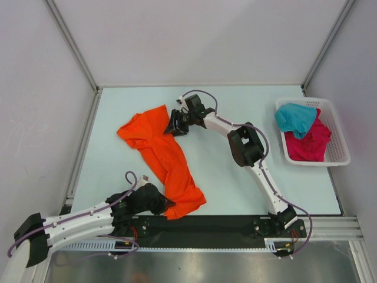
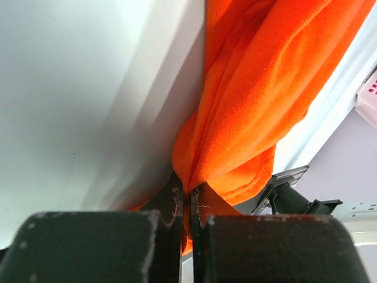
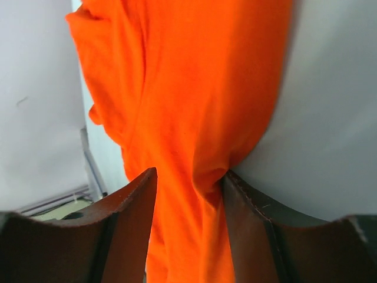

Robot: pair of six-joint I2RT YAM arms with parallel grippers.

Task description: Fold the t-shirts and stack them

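- While the bright orange soft cloth t-shirt [image 1: 165, 159] lies twisted in a long diagonal band on the pale blue table [image 1: 235, 177], it is not flat enough to fold.
- Left gripper [image 2: 189, 197]: jaws pressed together, pinching the shirt's near end.
- Right gripper [image 3: 188, 183]: jaws spread, far-end cloth loose between them.
- Recommended: seize 1 clean far corner, draw both ends apart, remove the twist, lay flat.
- 2 more shirts, a teal cloth shirt [image 1: 294, 117] and a magenta-pink cloth shirt [image 1: 309, 144], sit in the white slotted plastic basket [image 1: 339, 127].
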